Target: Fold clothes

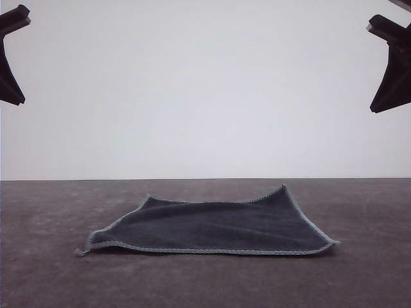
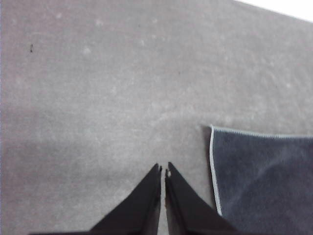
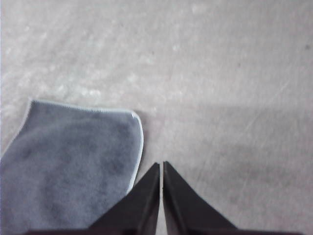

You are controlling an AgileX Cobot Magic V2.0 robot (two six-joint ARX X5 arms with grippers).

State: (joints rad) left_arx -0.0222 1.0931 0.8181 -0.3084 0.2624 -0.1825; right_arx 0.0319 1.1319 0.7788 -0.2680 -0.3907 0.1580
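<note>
Front view: the cloth (image 1: 212,226) lies spread out, dark grey face up, on the grey table (image 1: 51,269), roughly centred between the two arms. Its pale stitched hem runs along the near edge; the far corners lift slightly, so the cloth is not perfectly flat. The left gripper (image 1: 9,58) and right gripper (image 1: 392,67) hang high at the upper corners of the frame, well clear of the cloth; their opening cannot be judged from here

Left wrist view: the left gripper (image 2: 163,169) has its fingertips pressed almost together, holding nothing, above bare table. One hemmed corner of the cloth (image 2: 264,181) lies just beside the fingertips

Right wrist view: the right gripper (image 3: 161,165) is likewise closed to a thin slit and empty. A rounded corner of the cloth (image 3: 73,161) lies close beside it

Handling: the material looks soft, light and limp, like a towel; it will likely sag and drape when lifted and offer no stiffness. The hemmed corners, particularly the raised ones, appear the best pinch points. Each gripper must open before descending
</note>
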